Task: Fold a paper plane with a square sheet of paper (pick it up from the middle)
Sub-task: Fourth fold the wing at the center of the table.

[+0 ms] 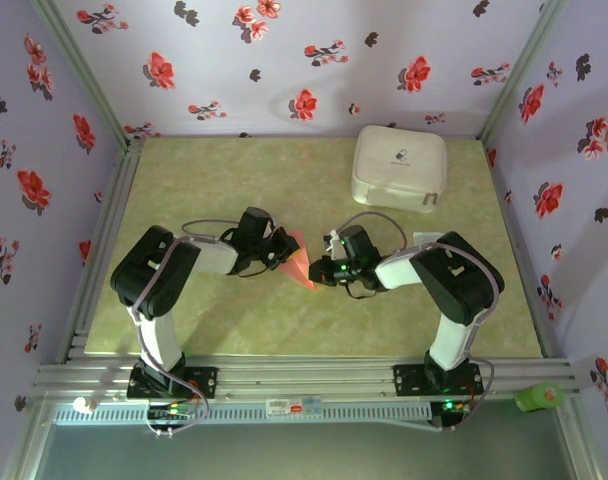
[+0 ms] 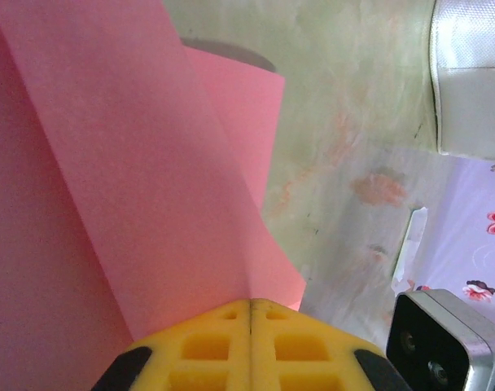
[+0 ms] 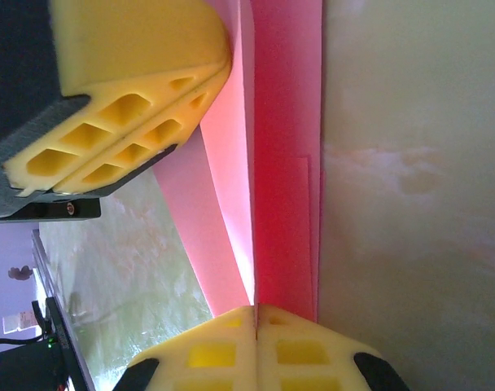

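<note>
Seen from above, the two arms met near the middle of the mottled green table (image 1: 234, 170), and the salmon-red paper (image 1: 301, 262) sat between their tips as a narrow folded shape tapering to a point toward the near edge; the left gripper (image 1: 286, 250) reached it from the left and the right gripper (image 1: 322, 270) from the right, the two close together; whether the paper's lower point touched the table could not be told from that view. In the left wrist view the yellow fingers (image 2: 207, 354) were pressed together with no gap between them, the paper's edge pinched in their seam; from there the paper spread upward in overlapping layers, a long straight crease running up and to the left, a shorter flap showing behind it, and its shadow falling on the table beyond. In the right wrist view that gripper's own yellow fingers (image 3: 207, 358) were likewise fully closed, clamped on the bottom of the paper where a sharp crease ran straight up from the seam; at the upper left the left gripper's yellow pads (image 3: 125, 106) were closed on the same paper farther along, so both jaws had hold of it at once. The white case (image 1: 399, 167) lay at the far right of the table, well apart from the paper and from both grippers.
</note>
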Robot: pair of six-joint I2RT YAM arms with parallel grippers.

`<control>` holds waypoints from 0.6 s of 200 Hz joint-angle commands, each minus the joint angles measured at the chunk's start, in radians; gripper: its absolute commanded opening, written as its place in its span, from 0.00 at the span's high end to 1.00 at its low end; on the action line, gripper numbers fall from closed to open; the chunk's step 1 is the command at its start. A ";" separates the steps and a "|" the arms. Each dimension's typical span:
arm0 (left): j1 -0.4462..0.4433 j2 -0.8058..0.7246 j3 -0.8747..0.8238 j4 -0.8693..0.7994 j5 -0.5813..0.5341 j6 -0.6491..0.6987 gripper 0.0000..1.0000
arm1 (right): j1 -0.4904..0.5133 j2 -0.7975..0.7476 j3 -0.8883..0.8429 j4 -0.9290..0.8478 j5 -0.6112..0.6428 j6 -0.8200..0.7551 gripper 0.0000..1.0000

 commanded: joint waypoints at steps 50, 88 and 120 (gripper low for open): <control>-0.006 0.033 0.031 -0.033 -0.009 0.032 0.93 | -0.008 0.041 0.012 -0.086 0.006 -0.012 0.98; -0.006 0.037 0.042 -0.061 -0.012 0.042 0.94 | -0.008 0.043 0.015 -0.090 0.005 -0.012 0.98; -0.006 0.045 0.045 -0.066 -0.012 0.043 0.93 | -0.008 0.045 0.016 -0.093 0.005 -0.010 0.98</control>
